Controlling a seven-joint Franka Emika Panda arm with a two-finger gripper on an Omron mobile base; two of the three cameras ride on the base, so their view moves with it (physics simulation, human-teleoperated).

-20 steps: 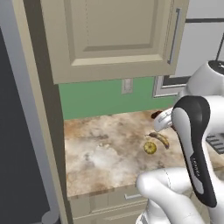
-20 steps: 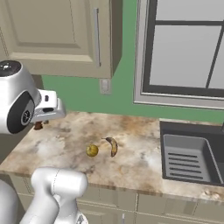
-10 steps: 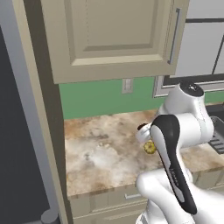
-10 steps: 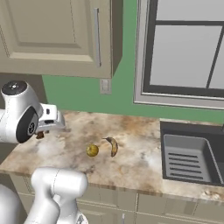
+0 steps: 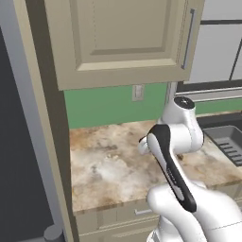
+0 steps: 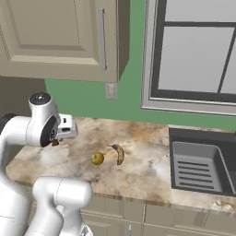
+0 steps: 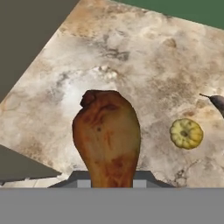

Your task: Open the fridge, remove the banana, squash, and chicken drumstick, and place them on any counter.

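My gripper (image 7: pixel 109 180) is shut on the chicken drumstick (image 7: pixel 107 133), thick brown end pointing away, above the mottled beige counter (image 7: pixel 131 57). From the right base view the gripper (image 6: pixel 59 139) hangs just over the counter's left part (image 6: pixel 143 161), a brown bit of drumstick (image 6: pixel 55 143) showing under it. The round yellow squash (image 6: pixel 97 158) and the curved banana (image 6: pixel 119 153) lie side by side on the counter, right of the gripper. In the hand view the squash (image 7: pixel 186 133) sits to the right, with the banana's dark tip (image 7: pixel 216 101) at the edge. The fridge's grey side (image 5: pixel 14 123) fills the far left.
A tall beige cabinet panel (image 5: pixel 49 142) bounds the counter on the left. Wall cabinets (image 6: pixel 60 37) hang above it. A dark sink (image 6: pixel 203 166) with a ribbed drain tray lies to the right under the window (image 6: pixel 193 50). My own arm (image 5: pixel 170 160) blocks the counter's right part.
The arm has reached forward and lowered, carrying the drumstick down over the counter's left part. Squash and banana have not moved.
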